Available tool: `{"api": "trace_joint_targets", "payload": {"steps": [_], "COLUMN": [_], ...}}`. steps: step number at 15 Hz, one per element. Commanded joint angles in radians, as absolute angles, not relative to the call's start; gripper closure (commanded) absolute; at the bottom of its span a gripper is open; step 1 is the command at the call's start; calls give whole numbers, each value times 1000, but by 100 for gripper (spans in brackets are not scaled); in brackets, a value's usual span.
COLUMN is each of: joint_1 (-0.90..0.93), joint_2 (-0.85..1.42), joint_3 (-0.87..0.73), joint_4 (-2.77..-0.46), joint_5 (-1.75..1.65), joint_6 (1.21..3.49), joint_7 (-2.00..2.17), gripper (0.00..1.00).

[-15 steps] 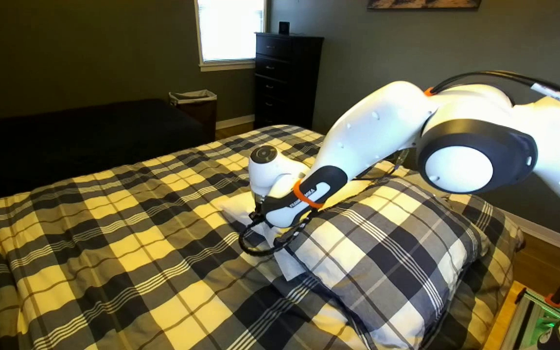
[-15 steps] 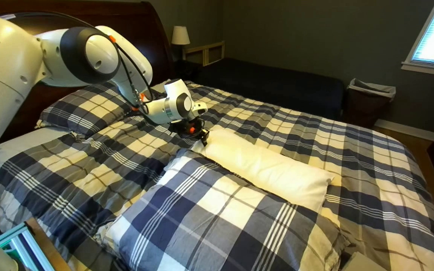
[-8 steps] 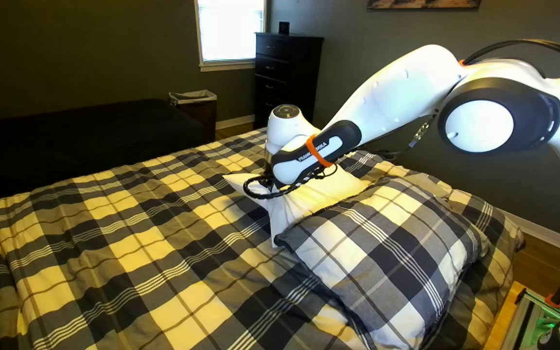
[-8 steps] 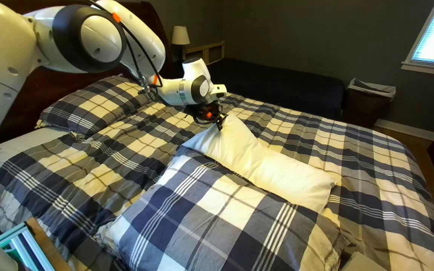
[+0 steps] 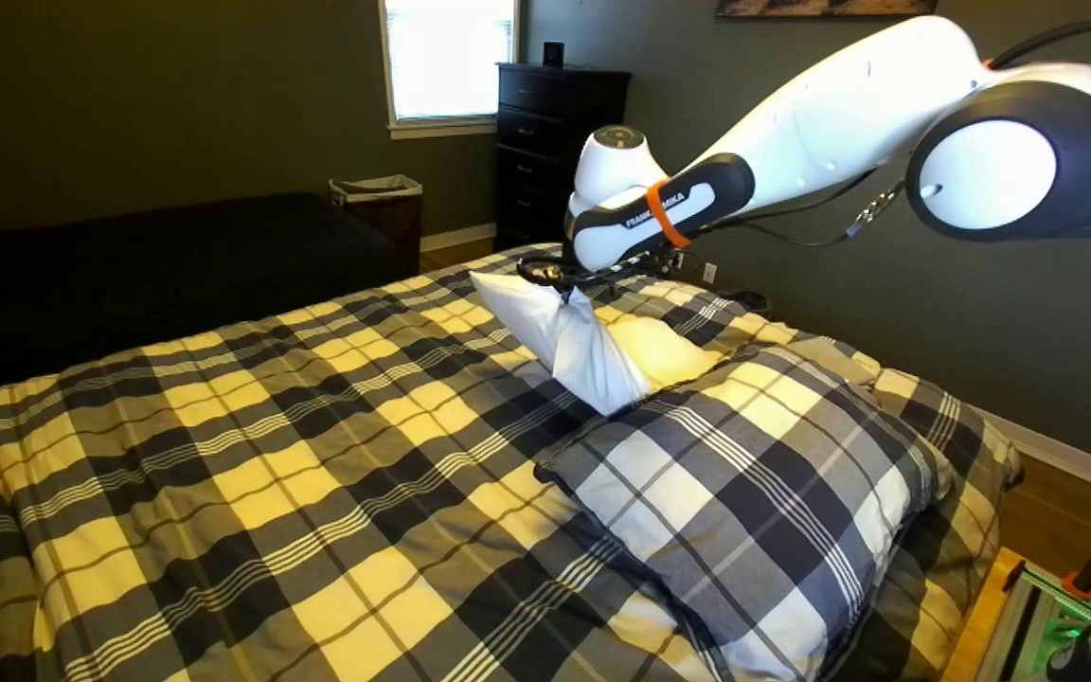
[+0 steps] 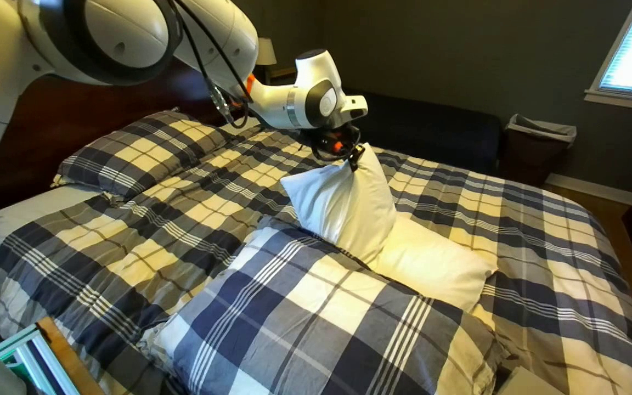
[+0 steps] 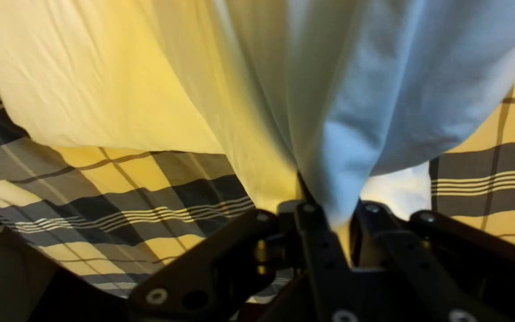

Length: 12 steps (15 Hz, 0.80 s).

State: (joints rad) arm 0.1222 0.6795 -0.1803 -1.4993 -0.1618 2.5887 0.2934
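My gripper (image 6: 355, 158) is shut on the edge of a white pillow (image 6: 354, 211), whose gripped end is raised above the bed. The fabric gathers into folds below the grip. The pillow's opposite end rests on the plaid bed cover (image 6: 530, 252). In the wrist view, bunched pillow cloth (image 7: 360, 107) runs in between the dark fingers (image 7: 313, 232); the fingertips are partly covered by it. A large plaid pillow (image 6: 321, 307) lies right beside the white one in both exterior views. In an exterior view the wrist and cables largely hide the fingers above the white pillow (image 5: 593, 346).
Another plaid pillow (image 6: 140, 151) lies near the dark wooden headboard (image 6: 151, 88). A lamp (image 6: 265, 52), a dark second bed (image 6: 431, 120) and a hamper (image 6: 538, 142) stand beyond. A black dresser (image 5: 560, 152) is by the window. The robot's base frame (image 6: 36, 356) is beside the bed.
My gripper has risen with the end of the white pillow in its grasp, drawing it up off the bed and folding it. The plaid pillow beside it has stayed put.
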Motion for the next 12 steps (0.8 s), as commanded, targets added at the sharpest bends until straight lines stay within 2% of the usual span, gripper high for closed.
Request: {"api": "trace_joint_targets", "payload": {"steps": [1, 12], "joint_1": [66, -4], "joint_2": [590, 424], "joint_3": [-187, -203], "joint_4": [-1520, -1546], "joint_5": [-167, -287], "joint_6": [2597, 2631], "joint_7": [239, 27], "gripper": [97, 97]}}
